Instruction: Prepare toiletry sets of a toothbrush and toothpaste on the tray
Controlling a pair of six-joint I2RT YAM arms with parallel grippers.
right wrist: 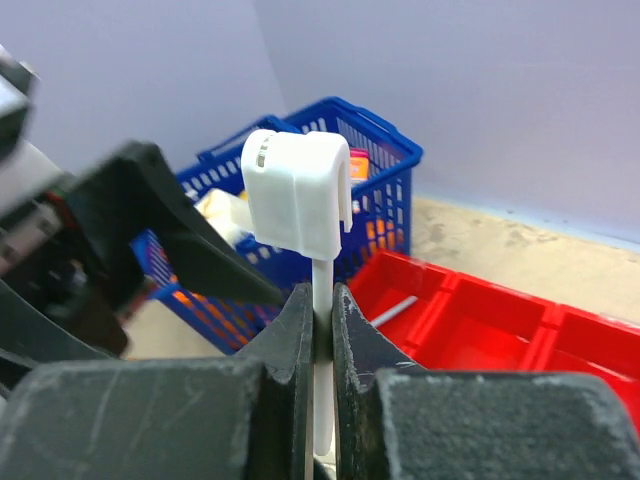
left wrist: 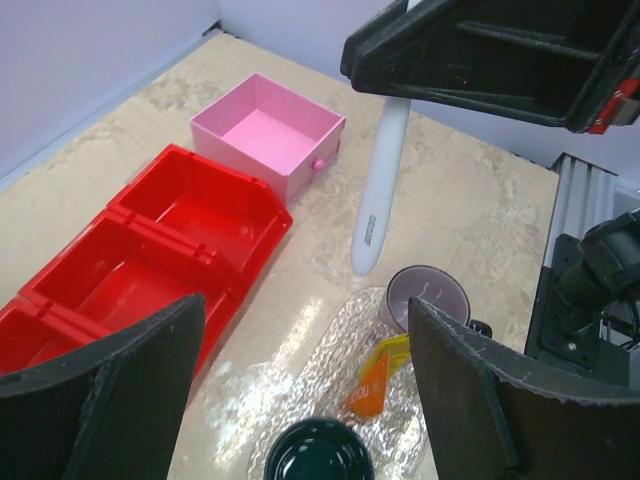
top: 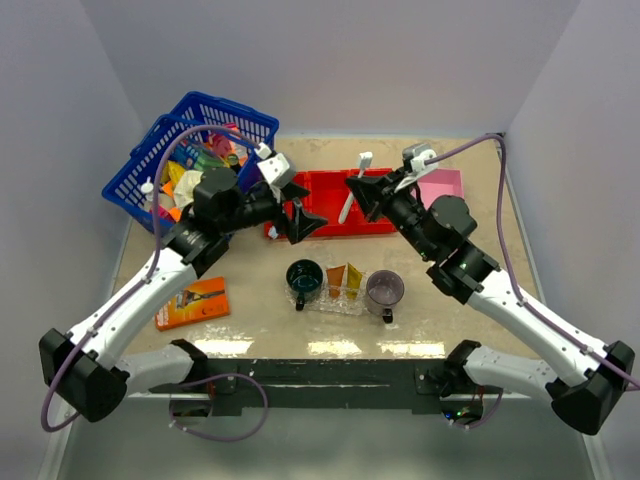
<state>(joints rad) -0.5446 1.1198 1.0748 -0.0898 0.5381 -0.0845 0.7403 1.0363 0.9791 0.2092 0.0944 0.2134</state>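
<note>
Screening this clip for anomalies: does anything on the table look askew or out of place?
The blue basket at the far left sits askew and seems tilted rather than flat. An orange flat pack lies alone at the near left, apart from everything else. Nothing looks spilled or broken.

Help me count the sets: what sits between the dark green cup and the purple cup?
An orange tube and a yellow-orange tube, side by side on the clear tray; the top view shows it.
</note>
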